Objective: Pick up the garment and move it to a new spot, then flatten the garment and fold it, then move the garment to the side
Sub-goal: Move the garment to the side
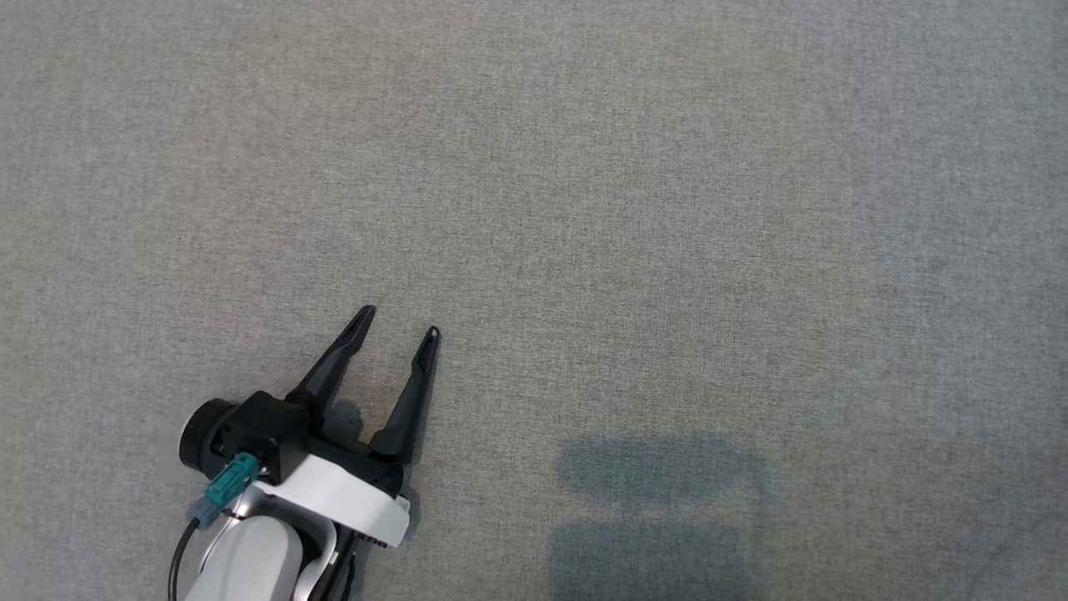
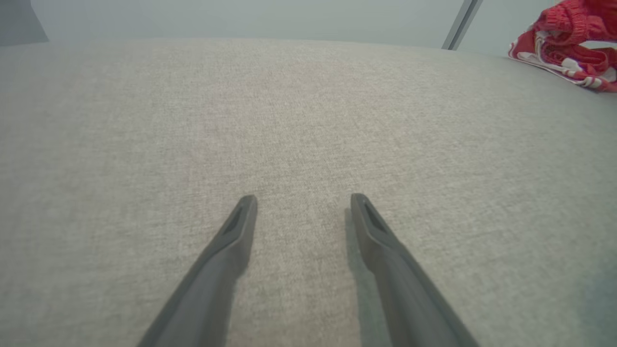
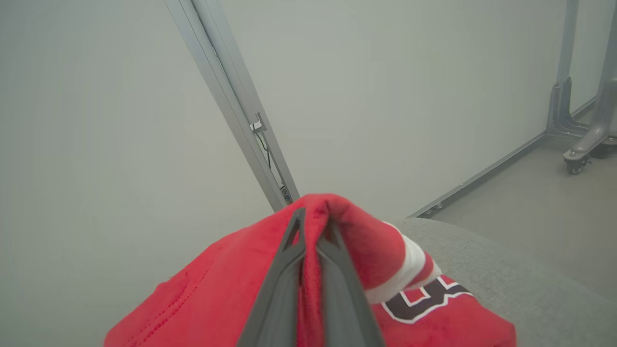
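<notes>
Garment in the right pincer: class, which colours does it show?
The garment is red with a white band and dark, white-edged lettering; best in the right wrist view.

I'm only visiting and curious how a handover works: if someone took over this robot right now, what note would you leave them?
Left gripper: open, empty, over the grey cloth surface.
Right gripper: shut on a fold of the red garment.
Garment: bunched up near the surface's edge. In the left wrist view it sits far off at the upper right, and part of it seems to rest on the surface.
Done: the grasp is made.
Left: set it down at the side and let go.
</notes>
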